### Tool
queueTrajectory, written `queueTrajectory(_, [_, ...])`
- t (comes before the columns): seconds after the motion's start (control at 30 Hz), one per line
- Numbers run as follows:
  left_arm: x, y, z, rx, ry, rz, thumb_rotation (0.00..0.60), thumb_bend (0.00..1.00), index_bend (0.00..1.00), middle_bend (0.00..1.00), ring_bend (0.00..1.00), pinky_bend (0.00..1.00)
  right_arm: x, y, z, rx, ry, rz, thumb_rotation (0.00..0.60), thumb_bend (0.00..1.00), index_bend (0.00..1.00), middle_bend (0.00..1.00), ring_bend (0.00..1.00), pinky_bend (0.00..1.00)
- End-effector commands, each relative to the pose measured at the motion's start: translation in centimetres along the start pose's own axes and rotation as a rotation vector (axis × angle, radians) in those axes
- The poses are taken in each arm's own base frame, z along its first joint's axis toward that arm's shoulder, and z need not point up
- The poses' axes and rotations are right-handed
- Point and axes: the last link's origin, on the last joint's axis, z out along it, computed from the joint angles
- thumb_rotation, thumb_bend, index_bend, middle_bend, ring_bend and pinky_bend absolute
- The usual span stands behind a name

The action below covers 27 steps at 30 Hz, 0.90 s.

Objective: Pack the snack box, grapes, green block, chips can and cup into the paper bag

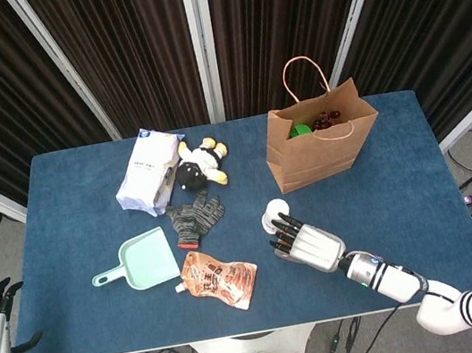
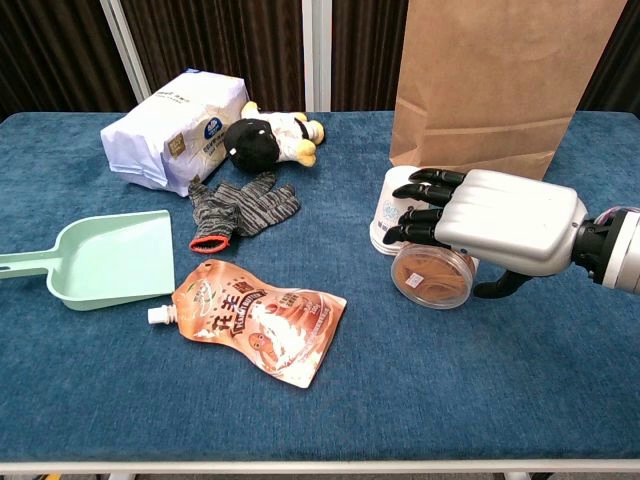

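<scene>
Room around the paper bag

The cup (image 2: 396,208) stands just before the paper bag (image 2: 495,85); bare table (image 2: 560,340) lies right and near.

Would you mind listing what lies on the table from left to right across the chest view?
Mint green plastic dustpan → white soft pack → orange spouted snack pouch → white paper cup → brown paper bag. The grey knit glove and black-and-white plush toy overlap the pouch's span, so I leave them out.
</scene>
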Motion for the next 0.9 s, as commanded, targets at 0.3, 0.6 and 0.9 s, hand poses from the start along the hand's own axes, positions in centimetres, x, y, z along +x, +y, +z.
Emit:
queueTrajectory(0.3, [0.0,-0.2,-0.1,0.004,0.005,-0.001,0.600,0.04,0.24,0.20,0.12,0.15,1.3,0.3,0.1,-0.015,0.140,0.023,0.600,0.18,0.57,0.47,0.18,0.05])
queueTrajectory(0.6, [0.4,0.1,0.2,-0.011,0.010,0.009,0.600,0.04,0.24,0.20,0.12,0.15,10.9,6.1,-3.0,-0.172,0.497,0.099,0.600,0.18,0.60,0.49,0.21,0.16])
queueTrajectory(0.9, [0.3,0.2,0.1,-0.013,0.006,0.011,0.600,0.04,0.24,0.20,0.12,0.15,19.5,13.7,-5.4,-0.389,0.681,0.144,0.600,0.18,0.60,0.49,0.21,0.19])
